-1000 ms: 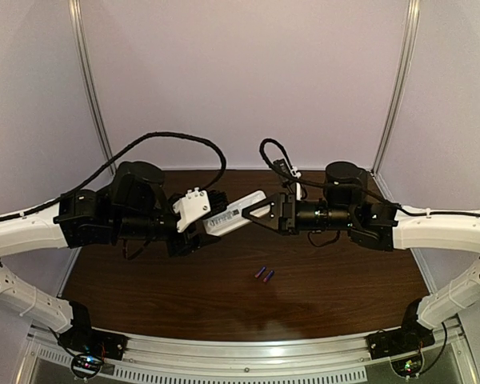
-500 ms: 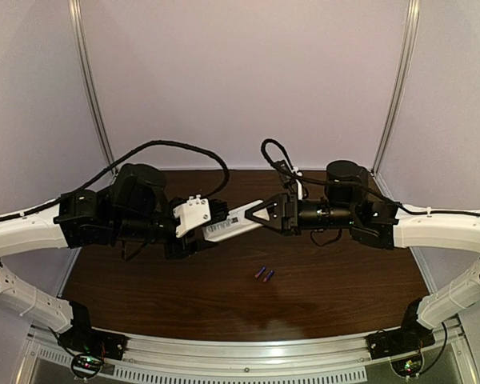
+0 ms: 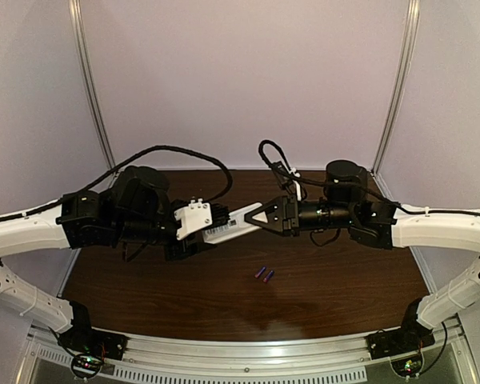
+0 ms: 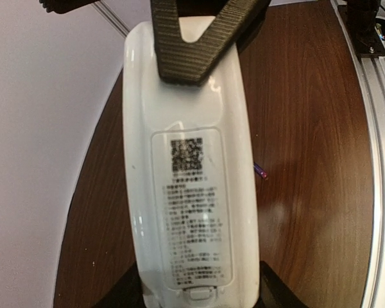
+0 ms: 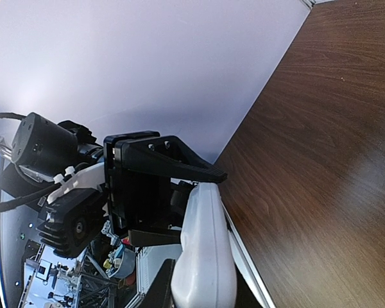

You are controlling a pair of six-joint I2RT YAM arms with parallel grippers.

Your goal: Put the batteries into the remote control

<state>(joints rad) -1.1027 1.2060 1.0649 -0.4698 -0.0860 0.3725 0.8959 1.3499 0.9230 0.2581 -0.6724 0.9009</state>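
Note:
The white remote control [image 3: 234, 224] hangs in the air above the table's middle, held at both ends. My left gripper [image 3: 210, 232] is shut on its left end and my right gripper [image 3: 262, 216] is shut on its right end. The left wrist view shows the remote's back [image 4: 186, 212] with a printed label and its cover in place, and the left gripper [image 4: 202, 292] clamps its near end. The right wrist view shows the remote edge-on [image 5: 205, 256] in the right gripper [image 5: 202, 296]. Two purple-blue batteries [image 3: 264, 274] lie side by side on the table below.
The dark wooden table [image 3: 336, 280] has a metal rail [image 3: 248, 352] along its near edge. Pale walls with upright metal strips close the back and sides. One battery's tip [image 4: 261, 171] peeks out beside the remote in the left wrist view.
The remote has kept nearly the same slant. My left gripper has rolled and dropped a little, and my right gripper has closed on the remote's right end.

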